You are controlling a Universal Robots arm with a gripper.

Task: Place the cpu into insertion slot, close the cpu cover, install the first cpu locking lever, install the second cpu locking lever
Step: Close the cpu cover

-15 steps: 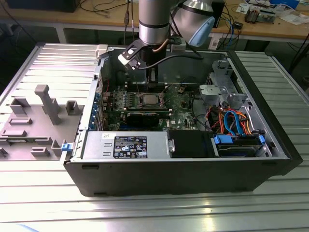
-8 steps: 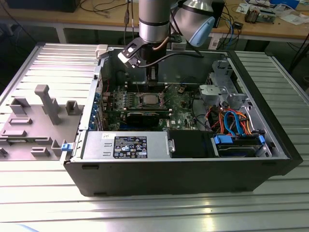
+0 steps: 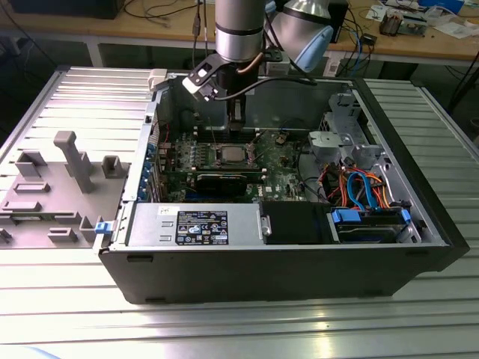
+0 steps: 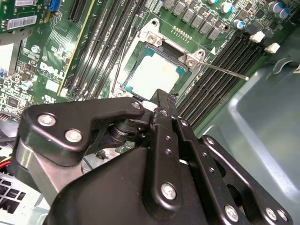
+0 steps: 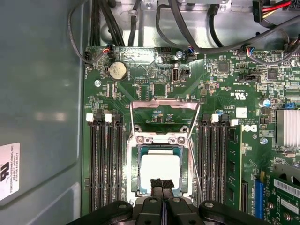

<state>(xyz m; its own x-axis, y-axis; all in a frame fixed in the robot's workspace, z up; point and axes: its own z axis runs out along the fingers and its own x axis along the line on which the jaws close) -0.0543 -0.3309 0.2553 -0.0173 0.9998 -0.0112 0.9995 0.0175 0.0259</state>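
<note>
The cpu (image 5: 160,168), a small square with a pale silver top, lies in the insertion slot (image 5: 133,168) on the green motherboard; in the second wrist view the cpu (image 4: 154,75) has the same metal rim around it. The cpu cover (image 5: 164,104), a thin silver frame, appears tilted up at the slot's hinge side. A thin locking lever (image 4: 225,71) sticks out loose beside the slot. My gripper (image 5: 161,183) hovers over the chip's edge, black fingertips (image 5: 156,183) pressed together and holding nothing. In the exterior view the gripper (image 3: 236,127) hangs just above the slot (image 3: 228,155).
Black memory slots (image 5: 105,164) flank the socket on both sides. The open computer case (image 3: 419,224) has tall walls all around, with a power supply (image 3: 194,224) and drive cables (image 3: 359,187) toward the front. A grey fixture tray (image 3: 52,187) lies at the exterior view's left.
</note>
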